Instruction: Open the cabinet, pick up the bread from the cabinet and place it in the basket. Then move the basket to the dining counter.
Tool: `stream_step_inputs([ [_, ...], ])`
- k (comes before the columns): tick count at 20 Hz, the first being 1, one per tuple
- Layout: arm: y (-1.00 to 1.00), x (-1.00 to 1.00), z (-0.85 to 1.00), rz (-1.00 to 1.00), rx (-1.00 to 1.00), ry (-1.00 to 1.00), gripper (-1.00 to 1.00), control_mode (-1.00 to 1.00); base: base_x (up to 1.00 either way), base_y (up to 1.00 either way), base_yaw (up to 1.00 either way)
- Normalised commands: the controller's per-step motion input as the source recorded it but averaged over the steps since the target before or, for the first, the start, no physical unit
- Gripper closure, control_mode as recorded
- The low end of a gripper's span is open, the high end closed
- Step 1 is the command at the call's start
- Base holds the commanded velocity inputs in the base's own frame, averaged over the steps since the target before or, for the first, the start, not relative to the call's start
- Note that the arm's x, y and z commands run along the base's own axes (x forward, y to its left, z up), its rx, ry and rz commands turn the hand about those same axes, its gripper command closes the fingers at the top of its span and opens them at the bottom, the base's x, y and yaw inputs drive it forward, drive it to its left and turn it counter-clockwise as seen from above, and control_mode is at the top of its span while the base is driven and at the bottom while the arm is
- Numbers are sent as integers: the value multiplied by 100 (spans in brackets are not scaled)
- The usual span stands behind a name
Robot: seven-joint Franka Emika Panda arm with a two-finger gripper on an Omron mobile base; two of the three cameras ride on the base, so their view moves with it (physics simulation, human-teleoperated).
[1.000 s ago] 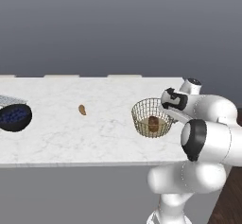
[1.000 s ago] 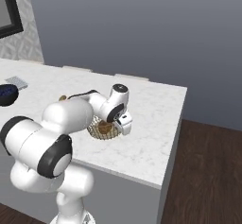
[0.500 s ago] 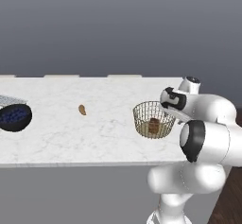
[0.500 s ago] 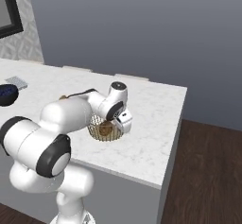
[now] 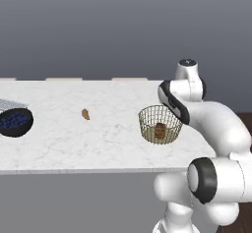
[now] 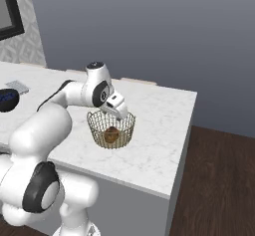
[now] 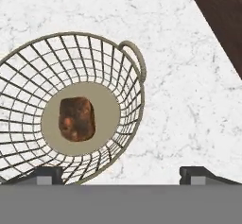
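We see the basket sitting on the dining counter, near its end, with the bread resting on the basket's tan base. Our gripper hangs just above the basket's rim, its two finger tips spread wide apart with nothing between them, one tip beside the mesh wall and the other over bare marble further from the basket. A tan-brown scrap lies well away from the basket, and beyond it a dark bowl of blueberries sits far along the top. As we judge it, the risk now is a snag: a finger tip catching the thin wire or the small loop handle could tip the basket, spill the loaf or drag it toward the counter's nearby edge above the dark floor.
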Motion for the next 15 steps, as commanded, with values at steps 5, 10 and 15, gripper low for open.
stream_step_inputs([
  [5, 61, -89, 100, 45, -26, -20, -100, -100, 0, 0, 0],
  [10, 61, -71, 96, 45, -34, -16, -100, -100, 0, 0, 0],
  [15, 81, -17, 15, 23, -39, 4, -100, -100, 0, 0, 0],
])
